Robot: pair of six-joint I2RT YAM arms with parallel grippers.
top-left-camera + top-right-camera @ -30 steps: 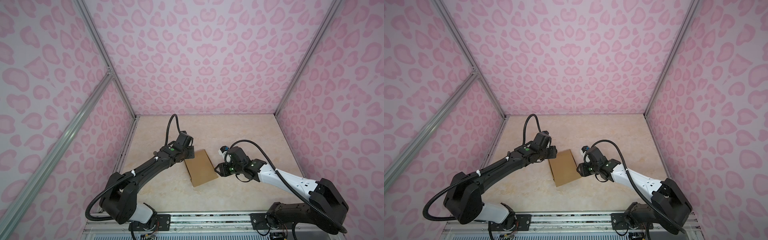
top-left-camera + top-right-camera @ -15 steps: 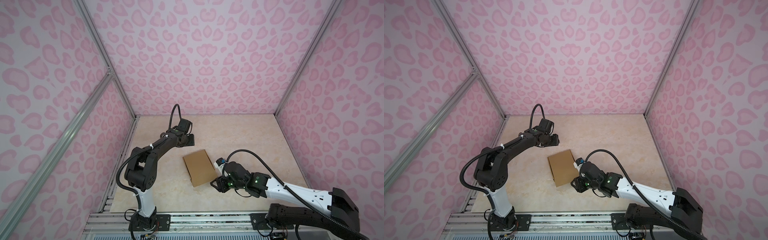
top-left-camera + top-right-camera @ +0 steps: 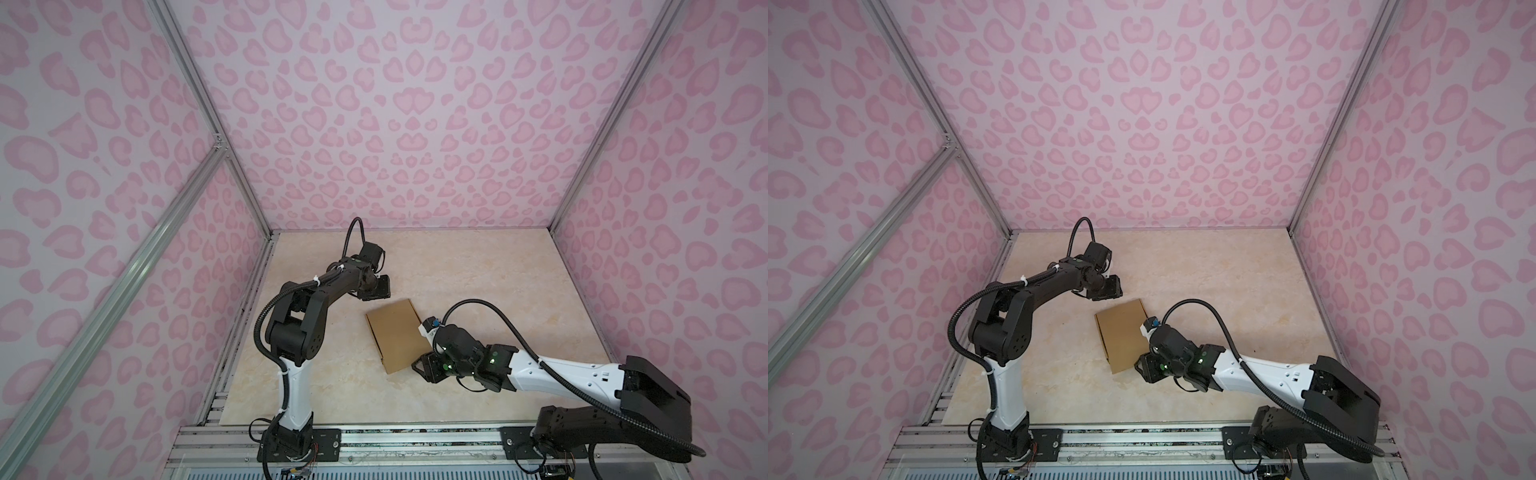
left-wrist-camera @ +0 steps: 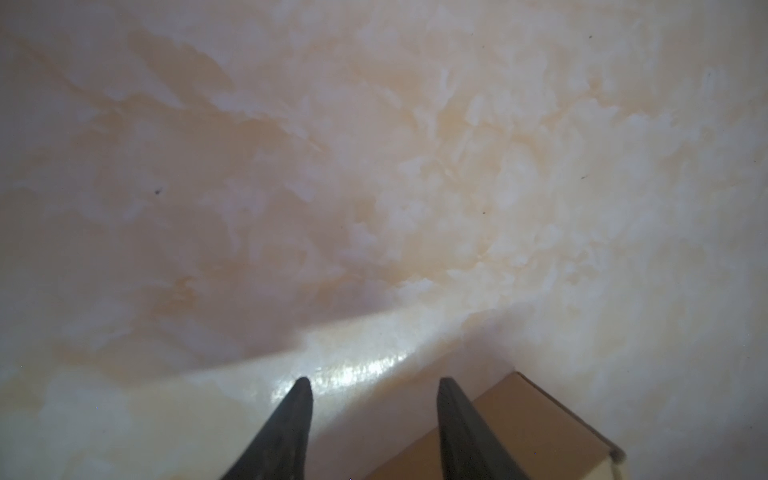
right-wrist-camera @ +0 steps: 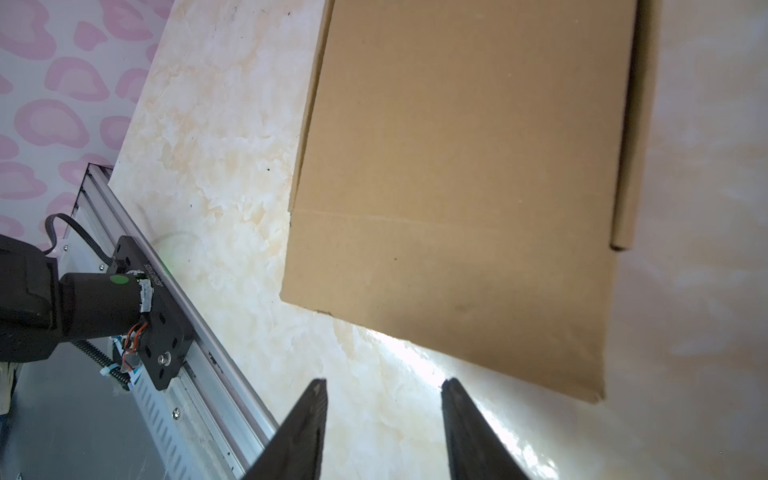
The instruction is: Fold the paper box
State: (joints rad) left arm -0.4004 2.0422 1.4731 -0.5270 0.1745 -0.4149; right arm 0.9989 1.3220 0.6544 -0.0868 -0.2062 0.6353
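The paper box [image 3: 397, 334] [image 3: 1123, 332] lies shut and flat on the marble tabletop, a plain brown rectangle turned slightly askew. My left gripper [image 3: 376, 289] [image 3: 1106, 289] hovers just beyond the box's far edge, open and empty. In the left wrist view only a corner of the box [image 4: 540, 428] shows beside the left gripper [image 4: 372, 384]. My right gripper [image 3: 422, 368] [image 3: 1142, 368] sits at the box's near right corner, open, holding nothing. The right wrist view shows the box's lid [image 5: 469, 187] ahead of the right gripper [image 5: 384, 384], with bare table between its fingers.
An aluminium rail [image 3: 374, 440] runs along the table's front edge and carries both arm bases. The left arm's base [image 5: 124, 299] appears in the right wrist view. Pink patterned walls [image 3: 415, 124] close in the back and both sides.
The left gripper has drawn back off the box's far left corner toward the back. The right gripper has slid from the box's right edge down to its near right corner.
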